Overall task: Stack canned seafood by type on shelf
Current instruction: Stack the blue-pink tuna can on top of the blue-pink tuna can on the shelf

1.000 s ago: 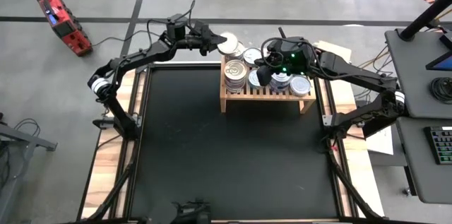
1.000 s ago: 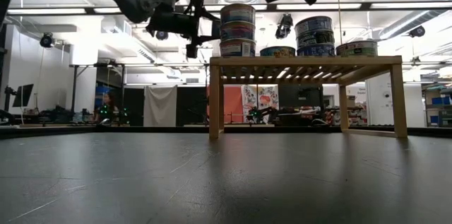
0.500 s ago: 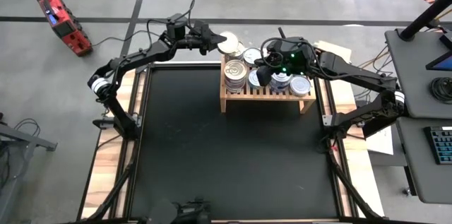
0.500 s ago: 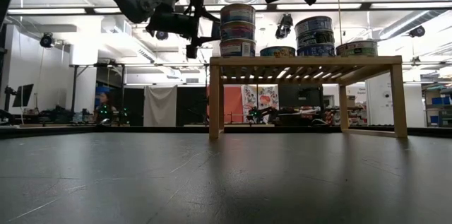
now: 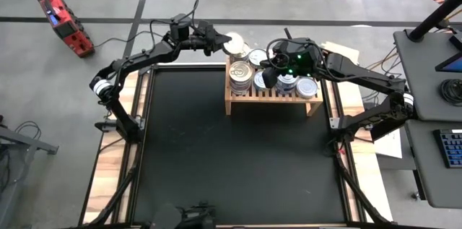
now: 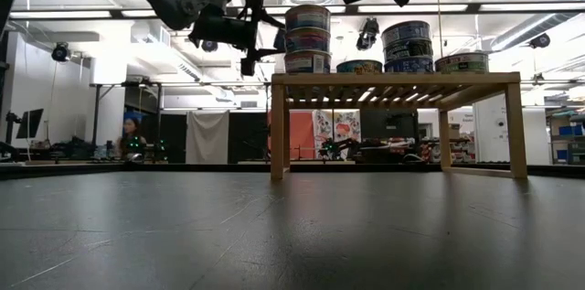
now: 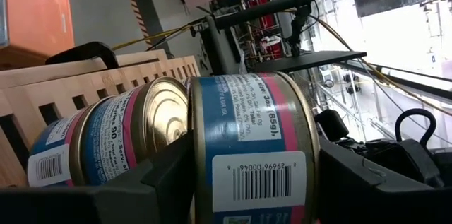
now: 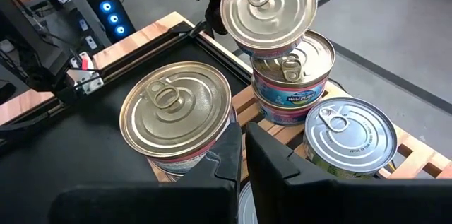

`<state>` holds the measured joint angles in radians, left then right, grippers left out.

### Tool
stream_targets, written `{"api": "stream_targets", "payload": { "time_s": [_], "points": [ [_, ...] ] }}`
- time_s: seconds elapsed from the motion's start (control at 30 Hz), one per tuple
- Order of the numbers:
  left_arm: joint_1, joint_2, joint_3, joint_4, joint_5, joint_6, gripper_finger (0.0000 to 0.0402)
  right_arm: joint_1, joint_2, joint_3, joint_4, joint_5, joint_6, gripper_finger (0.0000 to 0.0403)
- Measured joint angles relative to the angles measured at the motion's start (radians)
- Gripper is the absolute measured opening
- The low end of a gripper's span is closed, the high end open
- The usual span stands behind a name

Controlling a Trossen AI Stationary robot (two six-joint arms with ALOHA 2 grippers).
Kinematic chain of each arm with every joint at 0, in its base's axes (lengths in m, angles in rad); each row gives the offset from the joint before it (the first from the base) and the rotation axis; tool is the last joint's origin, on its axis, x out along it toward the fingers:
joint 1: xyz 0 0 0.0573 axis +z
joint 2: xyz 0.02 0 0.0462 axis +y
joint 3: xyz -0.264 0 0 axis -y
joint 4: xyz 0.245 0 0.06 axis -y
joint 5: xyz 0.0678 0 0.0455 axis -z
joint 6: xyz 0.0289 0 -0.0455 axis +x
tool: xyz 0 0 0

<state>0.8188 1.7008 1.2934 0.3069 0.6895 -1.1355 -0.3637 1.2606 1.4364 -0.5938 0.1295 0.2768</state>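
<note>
The left tool point(image 5: 222, 42) reaches in at the back left corner of the wooden shelf point(image 5: 272, 96), its fingers point(image 7: 166, 174) set either side of a blue-labelled can held in the air, above and off to the side of a two-high stack. The right tool point(image 5: 268, 77) hovers above the cans in the middle of the shelf, fingers point(image 8: 272, 155) together and empty.
</note>
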Motion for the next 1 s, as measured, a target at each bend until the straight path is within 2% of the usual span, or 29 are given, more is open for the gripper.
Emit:
{"api": "stream_targets", "payload": {
  "time_s": [0.2, 1.0],
  "points": [
    [0.0, 0.0, 0.0, 0.0, -0.002, 0.0, 0.0226, 0.0, 0.0, 0.0, 0.0, 0.0, 0.0, 0.0013],
    [-0.014, 0.0, 0.0, -0.008, -0.027, -0.063, 0.0226, -0.003, 0.0, 0.0, 0.0, 0.001, -0.011, 0.0013]
  ]
}}
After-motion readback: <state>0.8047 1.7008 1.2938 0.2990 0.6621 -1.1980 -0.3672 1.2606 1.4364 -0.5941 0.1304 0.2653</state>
